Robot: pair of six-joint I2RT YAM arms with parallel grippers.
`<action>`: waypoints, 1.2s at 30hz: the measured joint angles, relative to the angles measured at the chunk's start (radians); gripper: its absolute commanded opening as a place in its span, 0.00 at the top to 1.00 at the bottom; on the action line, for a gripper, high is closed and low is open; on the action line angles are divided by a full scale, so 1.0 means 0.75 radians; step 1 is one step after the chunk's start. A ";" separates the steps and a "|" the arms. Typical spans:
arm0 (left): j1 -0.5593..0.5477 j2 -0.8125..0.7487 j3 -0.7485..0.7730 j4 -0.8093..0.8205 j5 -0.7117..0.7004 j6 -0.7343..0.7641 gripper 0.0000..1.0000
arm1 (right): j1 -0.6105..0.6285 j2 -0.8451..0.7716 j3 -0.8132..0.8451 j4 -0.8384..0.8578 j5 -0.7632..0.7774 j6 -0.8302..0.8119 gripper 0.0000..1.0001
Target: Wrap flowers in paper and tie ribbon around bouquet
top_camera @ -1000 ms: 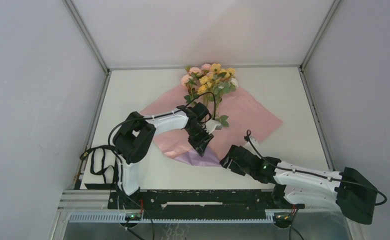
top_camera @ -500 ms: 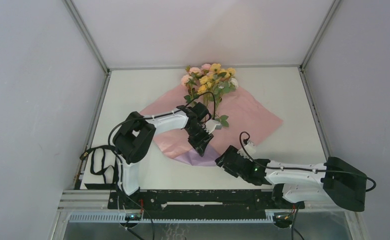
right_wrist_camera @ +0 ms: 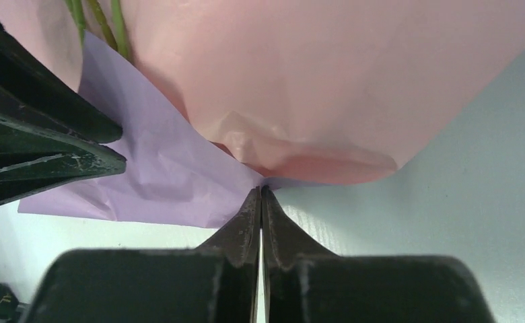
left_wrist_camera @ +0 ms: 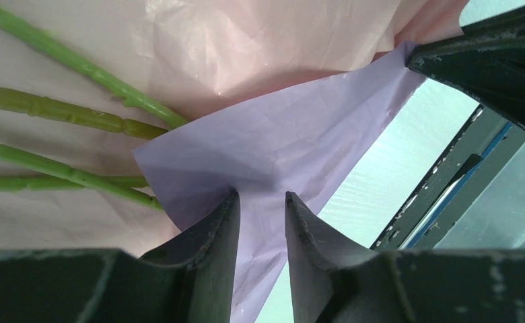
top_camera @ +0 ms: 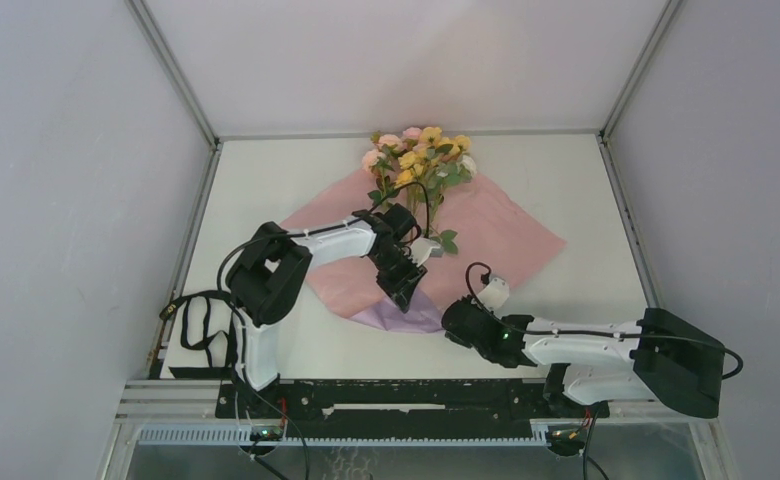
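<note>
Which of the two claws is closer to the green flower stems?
Left. The left gripper hangs over the paper right beside the ends of the flower stems; the right gripper sits at the paper's near edge, farther from them.

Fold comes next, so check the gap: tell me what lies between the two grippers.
The turned-up lilac corner of the paper fills it, left gripper to right gripper; the right wrist view shows it best.

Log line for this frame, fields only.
stage: folding paper over stems | left gripper: open, pressing paper | right gripper: shut on paper edge | ribbon: loose at table's left edge
</note>
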State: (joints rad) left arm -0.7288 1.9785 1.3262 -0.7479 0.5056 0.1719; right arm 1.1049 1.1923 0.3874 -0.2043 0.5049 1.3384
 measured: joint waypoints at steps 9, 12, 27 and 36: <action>0.023 0.016 0.003 0.007 0.054 -0.017 0.63 | 0.052 0.003 0.227 -0.149 0.154 -0.432 1.00; 0.039 0.030 0.008 0.003 0.082 -0.025 0.63 | 0.099 0.037 0.320 -0.149 0.231 -0.633 1.00; 0.110 0.078 0.017 -0.001 0.211 -0.093 0.63 | 0.131 0.167 0.443 0.058 0.171 -1.127 0.57; 0.124 0.088 0.017 0.002 0.241 -0.113 0.63 | 0.071 0.030 0.144 0.070 0.014 -0.553 0.32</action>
State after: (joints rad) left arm -0.6361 2.0445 1.3392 -0.7467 0.6865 0.0872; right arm 1.1580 1.2144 0.4953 -0.1516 0.5152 0.9237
